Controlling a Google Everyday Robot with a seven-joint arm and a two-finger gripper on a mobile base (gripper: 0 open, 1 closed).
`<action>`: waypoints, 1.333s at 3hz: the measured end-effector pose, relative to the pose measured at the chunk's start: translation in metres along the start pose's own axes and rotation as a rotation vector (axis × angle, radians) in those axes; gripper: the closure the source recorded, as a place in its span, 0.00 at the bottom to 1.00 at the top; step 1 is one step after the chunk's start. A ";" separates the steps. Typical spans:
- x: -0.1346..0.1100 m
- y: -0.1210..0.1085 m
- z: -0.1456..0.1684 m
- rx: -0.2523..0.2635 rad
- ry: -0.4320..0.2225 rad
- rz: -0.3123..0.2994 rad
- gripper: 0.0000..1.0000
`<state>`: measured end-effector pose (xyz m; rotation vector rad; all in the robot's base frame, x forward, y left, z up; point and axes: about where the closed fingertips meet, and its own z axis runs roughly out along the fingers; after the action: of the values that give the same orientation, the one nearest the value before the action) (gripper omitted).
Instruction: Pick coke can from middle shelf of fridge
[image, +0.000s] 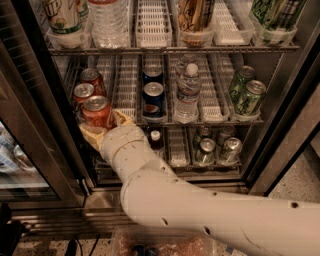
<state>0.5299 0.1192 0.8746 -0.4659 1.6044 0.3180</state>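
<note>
My gripper (106, 126) is at the front left of the middle shelf (220, 121) of the fridge (287, 120). It is shut on a red coke can (97, 112) with a silver top, one tan finger on each side of it. The can stands upright at the shelf's front edge. Two more coke cans (84, 93) stand behind it in the same left lane. My white arm (200, 210) reaches in from the lower right and hides the left part of the bottom shelf.
Blue Pepsi cans (153, 98), a water bottle (187, 95) and green cans (247, 92) share the middle shelf. Bottles and cans stand on the tier above. Silver cans (218, 149) sit on the bottom tier. The open glass door (20, 150) is at the left.
</note>
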 end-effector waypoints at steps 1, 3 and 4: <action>-0.002 -0.004 -0.011 -0.034 -0.007 -0.039 1.00; -0.003 -0.001 -0.009 -0.067 0.021 -0.031 1.00; -0.008 -0.007 -0.008 -0.124 0.051 0.032 1.00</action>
<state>0.5263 0.1105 0.8834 -0.5473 1.6491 0.4339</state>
